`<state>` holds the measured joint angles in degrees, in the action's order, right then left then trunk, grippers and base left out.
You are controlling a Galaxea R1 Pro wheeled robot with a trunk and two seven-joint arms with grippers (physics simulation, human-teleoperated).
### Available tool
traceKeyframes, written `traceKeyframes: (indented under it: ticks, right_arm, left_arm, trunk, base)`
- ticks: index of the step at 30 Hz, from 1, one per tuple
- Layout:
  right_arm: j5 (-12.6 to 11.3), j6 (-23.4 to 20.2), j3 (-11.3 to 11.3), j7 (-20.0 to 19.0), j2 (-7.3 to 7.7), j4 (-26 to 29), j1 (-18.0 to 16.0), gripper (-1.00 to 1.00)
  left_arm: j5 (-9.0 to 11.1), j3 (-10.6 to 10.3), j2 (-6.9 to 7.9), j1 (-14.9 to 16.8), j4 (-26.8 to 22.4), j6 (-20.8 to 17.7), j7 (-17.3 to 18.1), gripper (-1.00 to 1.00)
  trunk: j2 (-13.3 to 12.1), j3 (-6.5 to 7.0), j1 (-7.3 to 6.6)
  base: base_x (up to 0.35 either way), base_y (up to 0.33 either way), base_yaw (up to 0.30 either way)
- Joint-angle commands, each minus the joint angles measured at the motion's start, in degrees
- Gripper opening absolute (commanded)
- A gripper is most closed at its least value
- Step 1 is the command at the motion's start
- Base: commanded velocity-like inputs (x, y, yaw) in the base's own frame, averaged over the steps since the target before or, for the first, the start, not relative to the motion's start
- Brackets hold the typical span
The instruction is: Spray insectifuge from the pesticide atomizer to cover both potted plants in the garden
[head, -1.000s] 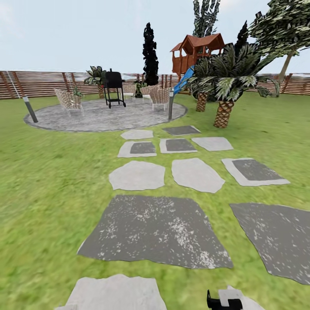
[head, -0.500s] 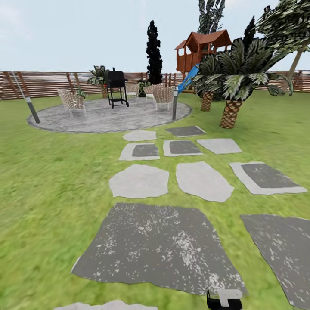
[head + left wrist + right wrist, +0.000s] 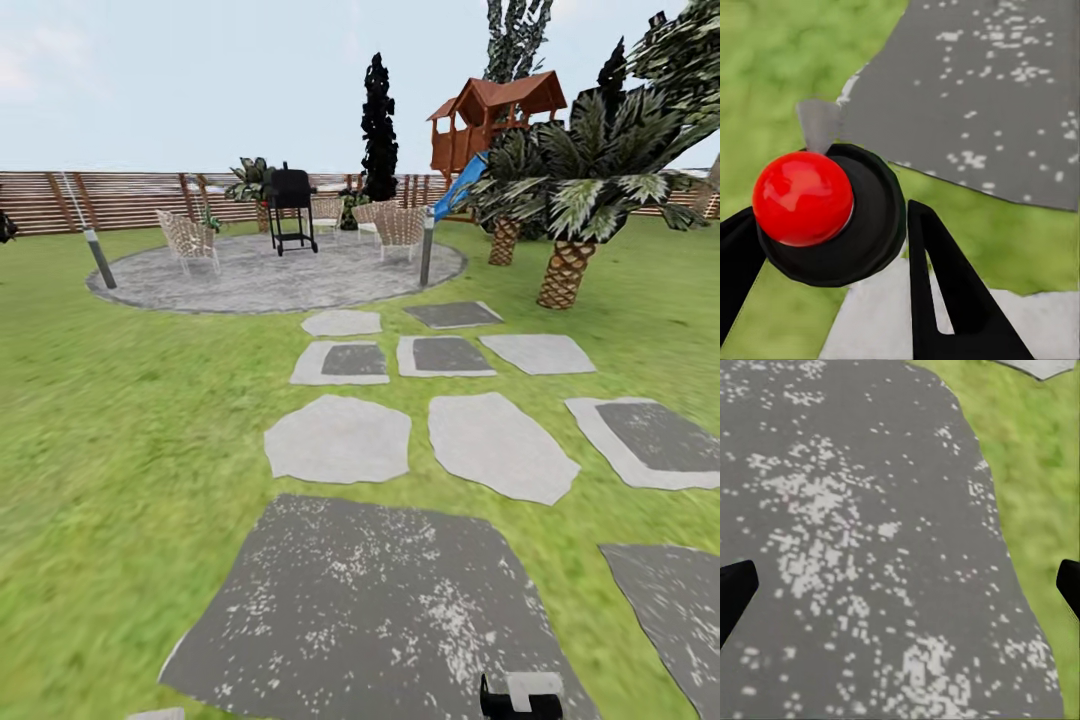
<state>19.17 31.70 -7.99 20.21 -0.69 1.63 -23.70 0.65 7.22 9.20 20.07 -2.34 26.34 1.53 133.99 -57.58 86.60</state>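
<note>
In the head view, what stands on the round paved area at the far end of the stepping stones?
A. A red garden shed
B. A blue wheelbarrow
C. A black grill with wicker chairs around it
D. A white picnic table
C: a black grill stands on the grey paved round, with wicker chairs to either side of it, in front of the slatted wooden fence.

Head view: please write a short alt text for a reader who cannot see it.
A green lawn with grey stepping stones leading to a round paved patio holding a black grill and wicker chairs. Palms, a wooden playhouse and a slat fence stand behind.
</note>
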Motion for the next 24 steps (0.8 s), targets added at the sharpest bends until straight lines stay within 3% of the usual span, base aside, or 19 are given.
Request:
traceKeyframes:
  ticks: [1, 24]
  right_arm:
    - [0.6, 0.1, -0.4, 0.3, -0.02, 0.0, 0.0, 1.0]
    - [0.6, 0.1, -0.4, 0.2, -0.02, -0.1, 0.0, 1.0]
  left_arm:
    - [0.1, 0.3, 0.02, 0.0, 0.1, 0.2, 0.1, -1.0]
    - [0.1, 0.3, 0.12, 0.0, 0.1, 0.2, 0.1, -1.0]
  trunk:
    - [0.0, -0.05, 0.02]
    - [0.0, -0.05, 0.02]
  base:
    - [0.34, 0.0, 0.001]
    - [0.34, 0.057, 0.002]
